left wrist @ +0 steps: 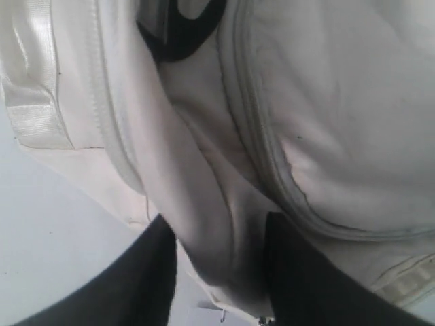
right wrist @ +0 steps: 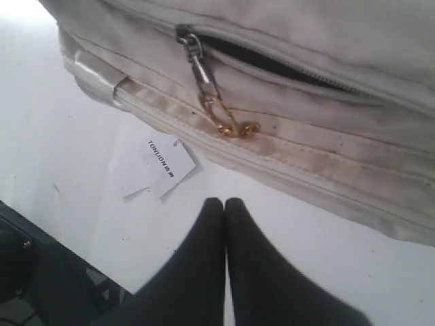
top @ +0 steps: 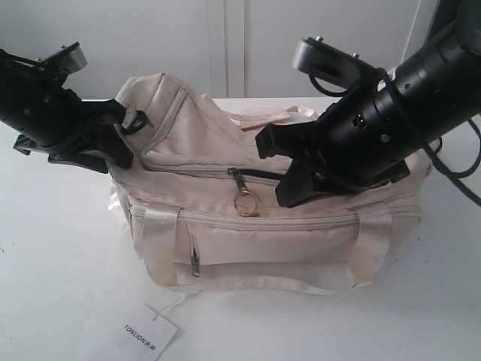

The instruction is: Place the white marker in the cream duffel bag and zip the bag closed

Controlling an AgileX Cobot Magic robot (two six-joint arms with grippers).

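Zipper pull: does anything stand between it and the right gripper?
Nothing visible does. The right gripper, shut, hovers over the table facing the zipper pull, which hangs free on the bag.

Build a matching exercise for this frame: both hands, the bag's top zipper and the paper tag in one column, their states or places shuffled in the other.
Column one:
1. left hand
2. right hand
3. grey-edged top zipper of the cream fabric duffel bag
4. white square paper tag

Column two:
A. lying on the white table in front of the bag
B. shut, holding nothing
C. closed on a fold of the bag's fabric
D. partly open, a dark gap showing

Pairs: 1-C, 2-B, 3-D, 4-A
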